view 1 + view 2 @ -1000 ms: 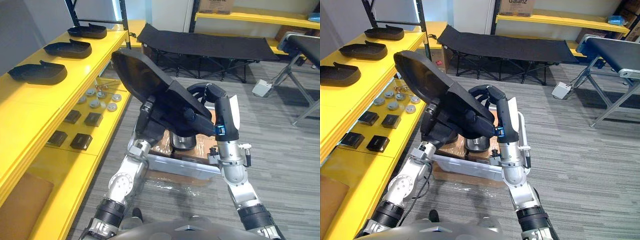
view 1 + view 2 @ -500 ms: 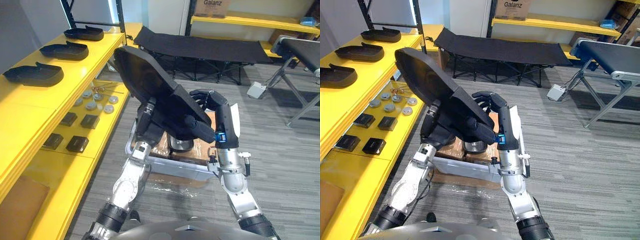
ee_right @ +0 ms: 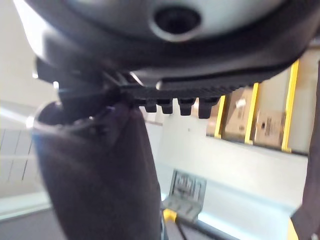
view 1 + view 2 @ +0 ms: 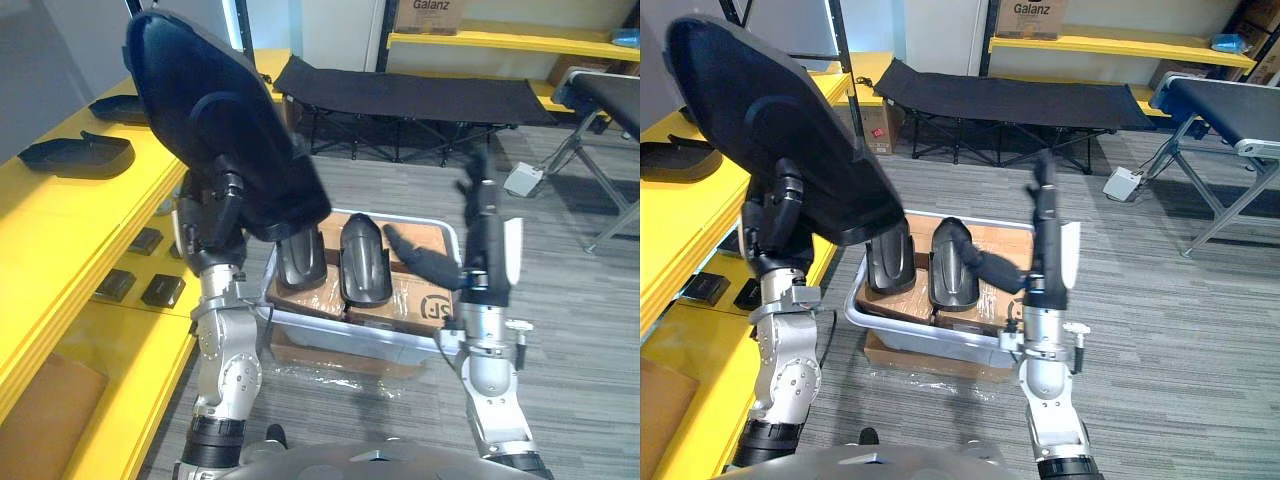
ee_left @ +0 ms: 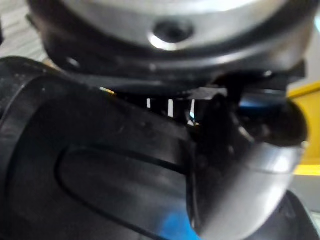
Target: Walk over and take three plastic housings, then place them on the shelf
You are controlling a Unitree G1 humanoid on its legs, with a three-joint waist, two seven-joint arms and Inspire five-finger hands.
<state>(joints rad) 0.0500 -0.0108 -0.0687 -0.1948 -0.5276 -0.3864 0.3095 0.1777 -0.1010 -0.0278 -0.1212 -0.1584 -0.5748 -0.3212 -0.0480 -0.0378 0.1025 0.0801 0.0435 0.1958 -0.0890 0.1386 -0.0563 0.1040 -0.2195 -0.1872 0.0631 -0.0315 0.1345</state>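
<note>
My left hand (image 4: 214, 213) is shut on the lower edge of a large black plastic housing (image 4: 215, 130) and holds it high, tilted, beside the yellow shelf (image 4: 60, 230). The same housing's dark surface (image 5: 100, 170) lies close against the hand in the left wrist view. My right hand (image 4: 480, 205) stands apart to the right, open, with straight fingers pointing up and the thumb stuck out, holding nothing. Two more black housings (image 4: 300, 258) (image 4: 362, 262) lie in the grey bin (image 4: 350, 330) on the floor between the arms. Three housings (image 4: 75, 155) (image 4: 112, 104) rest on the shelf top.
Small dark blocks (image 4: 140, 288) lie on the shelf's lower level. A black folding cot (image 4: 420, 95) stands beyond the bin, a conveyor frame (image 4: 610, 100) at the far right, and a white box (image 4: 522, 178) on the grey carpet. Open floor lies right of the bin.
My right hand has let go of the housing, opened and drawn off to the right. The left hand alone has lifted the housing higher and leftward, uncovering the bin.
</note>
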